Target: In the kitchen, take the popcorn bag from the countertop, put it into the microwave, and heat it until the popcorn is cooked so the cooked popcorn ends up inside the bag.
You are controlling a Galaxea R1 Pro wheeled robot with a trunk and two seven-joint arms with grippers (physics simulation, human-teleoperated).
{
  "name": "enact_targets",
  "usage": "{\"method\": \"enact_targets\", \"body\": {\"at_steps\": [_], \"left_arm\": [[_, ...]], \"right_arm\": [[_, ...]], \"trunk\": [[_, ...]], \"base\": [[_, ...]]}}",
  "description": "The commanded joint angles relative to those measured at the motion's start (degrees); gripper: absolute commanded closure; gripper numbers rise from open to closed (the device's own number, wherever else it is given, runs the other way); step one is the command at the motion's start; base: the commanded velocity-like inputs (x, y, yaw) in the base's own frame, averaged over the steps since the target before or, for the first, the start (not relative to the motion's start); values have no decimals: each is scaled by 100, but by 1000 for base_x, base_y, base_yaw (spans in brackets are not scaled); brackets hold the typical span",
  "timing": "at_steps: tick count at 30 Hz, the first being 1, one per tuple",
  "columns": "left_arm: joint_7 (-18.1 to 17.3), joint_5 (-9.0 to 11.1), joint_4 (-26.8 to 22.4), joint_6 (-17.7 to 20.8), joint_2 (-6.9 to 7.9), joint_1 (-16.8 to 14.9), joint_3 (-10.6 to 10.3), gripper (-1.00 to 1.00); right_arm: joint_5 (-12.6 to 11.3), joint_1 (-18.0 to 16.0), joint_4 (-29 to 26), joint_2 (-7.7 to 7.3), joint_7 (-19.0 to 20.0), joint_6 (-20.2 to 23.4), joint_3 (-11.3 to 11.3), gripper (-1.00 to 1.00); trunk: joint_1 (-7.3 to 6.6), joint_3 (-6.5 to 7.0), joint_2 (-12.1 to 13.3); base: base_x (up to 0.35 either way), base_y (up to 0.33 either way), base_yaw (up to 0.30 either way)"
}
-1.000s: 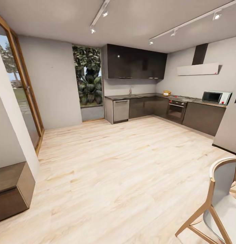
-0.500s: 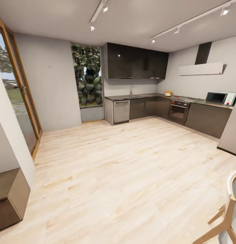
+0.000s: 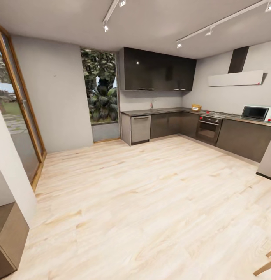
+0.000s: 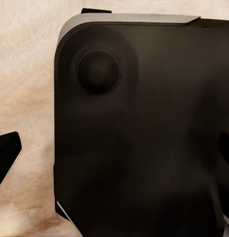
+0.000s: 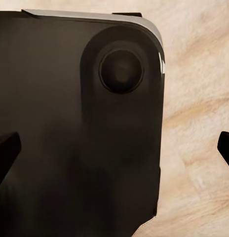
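Approach step, I judge: small tan popcorn bag (image 3: 196, 107) sits on the glossy grey surface (image 3: 159, 111), frame's right-centre. Pale mint microwave (image 3: 259, 113) at right edge. Next: drive closer; both end effectors' fingertips look spread & empty.

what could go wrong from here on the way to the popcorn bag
1. The popcorn bag sits far off on the countertop, small and close beside the steel hob; a sloppy approach might knock it there.
2. The microwave lies at the view's right edge, so turning left could lose sight of it.
3. A pale wall corner stands close on the left; the base might clip it.
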Motion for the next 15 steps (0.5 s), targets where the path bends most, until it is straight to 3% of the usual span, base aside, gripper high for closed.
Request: {"method": "enact_targets", "body": {"at_steps": [1,15], "left_arm": [[-2,37,1,2,-1,0,9,-100],[27,34,25,43,-9,0,3,-100]], "right_arm": [[3,-1,1,0,0,-17,-9,-100],[-10,-1,9,-4,-4,-39,-40,-100]], "trunk": [[3,-5,-2],[3,-5,-2]], "base": [[322,76,0],[323,76,0]]}}
